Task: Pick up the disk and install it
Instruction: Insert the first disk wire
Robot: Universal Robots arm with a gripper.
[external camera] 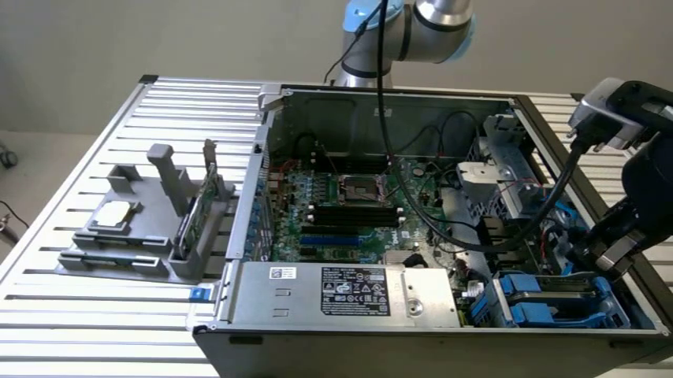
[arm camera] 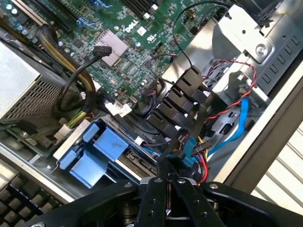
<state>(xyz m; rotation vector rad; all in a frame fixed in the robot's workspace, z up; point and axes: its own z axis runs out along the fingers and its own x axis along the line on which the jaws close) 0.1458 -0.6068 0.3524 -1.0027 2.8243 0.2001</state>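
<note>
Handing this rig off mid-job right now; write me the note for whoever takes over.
The gripper is shut with nothing visibly held. Its tips are up near the case's rim beside the drive bay, at the case corner on the exterior view's right.
The disk: I cannot single it out with certainty. Blue carriers sit in that bay beside the gripper.
Done: cannot confirm that the disk is seated.
Left: check the seating in the bay before calling the install finished.
</note>
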